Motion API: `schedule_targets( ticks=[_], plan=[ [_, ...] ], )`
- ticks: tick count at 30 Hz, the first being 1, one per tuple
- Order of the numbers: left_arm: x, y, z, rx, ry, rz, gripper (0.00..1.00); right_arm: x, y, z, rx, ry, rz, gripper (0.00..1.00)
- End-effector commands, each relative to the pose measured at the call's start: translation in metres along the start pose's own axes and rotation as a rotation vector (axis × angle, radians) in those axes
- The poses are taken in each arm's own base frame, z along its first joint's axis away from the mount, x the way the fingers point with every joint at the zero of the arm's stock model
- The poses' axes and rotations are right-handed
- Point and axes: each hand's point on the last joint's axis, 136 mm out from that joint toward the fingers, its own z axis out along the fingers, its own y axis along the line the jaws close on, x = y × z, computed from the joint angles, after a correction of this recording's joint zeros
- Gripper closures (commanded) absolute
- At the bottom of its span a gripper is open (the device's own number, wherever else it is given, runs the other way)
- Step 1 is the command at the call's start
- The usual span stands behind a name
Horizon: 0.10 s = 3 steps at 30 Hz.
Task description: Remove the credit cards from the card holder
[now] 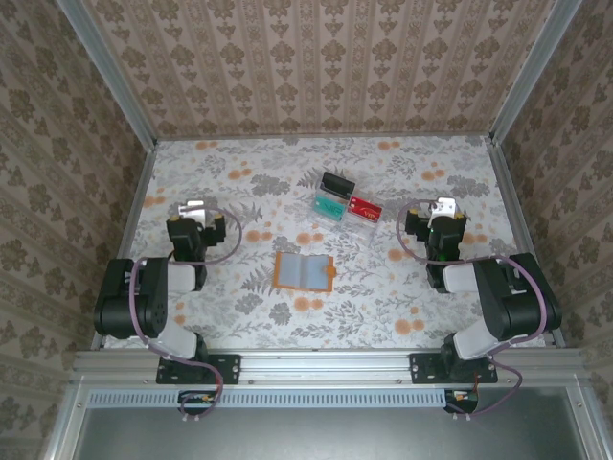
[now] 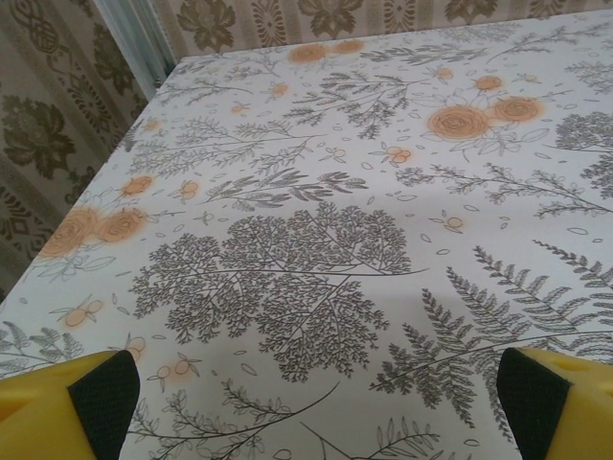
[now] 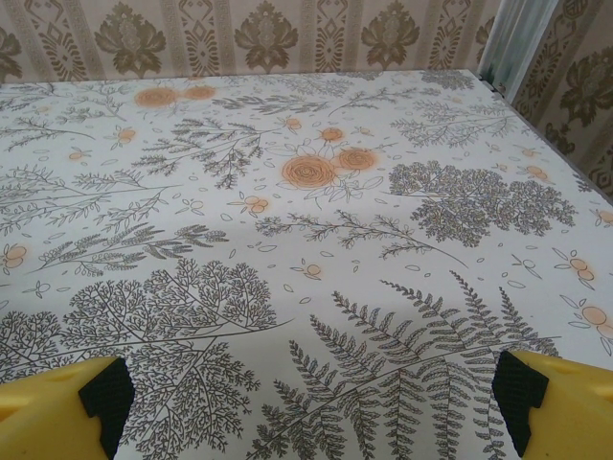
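Both L jaws & R jaws wide open, empty, over table.

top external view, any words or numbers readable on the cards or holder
Only 'VIP' legible.
Flat red rectangular card: pale markings, reading 'VIP'.
Flat teal-green rectangular card: dark marks, too blurred.
Flat black rectangular card, open orange booklet-style card holder: no lettering visible.
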Motion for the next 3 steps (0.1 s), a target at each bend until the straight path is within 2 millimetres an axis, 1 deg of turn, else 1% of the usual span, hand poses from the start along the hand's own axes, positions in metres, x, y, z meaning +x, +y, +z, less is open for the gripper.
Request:
schedule_targets(
  ticks=[1,3],
  plan=[
    [-0.0075,-0.0037,0.0031,0.032,-0.011,-0.014,0.00,-0.0071,0.0001,0.0034,-0.003,-0.012,0.021,0.00],
    [-0.0074,-0.0039,0.0028,0.033,-0.012,-0.014,0.00,-0.0069,-0.0003,0.0028,-0.003,-0.013,0.021,0.00]
  ],
)
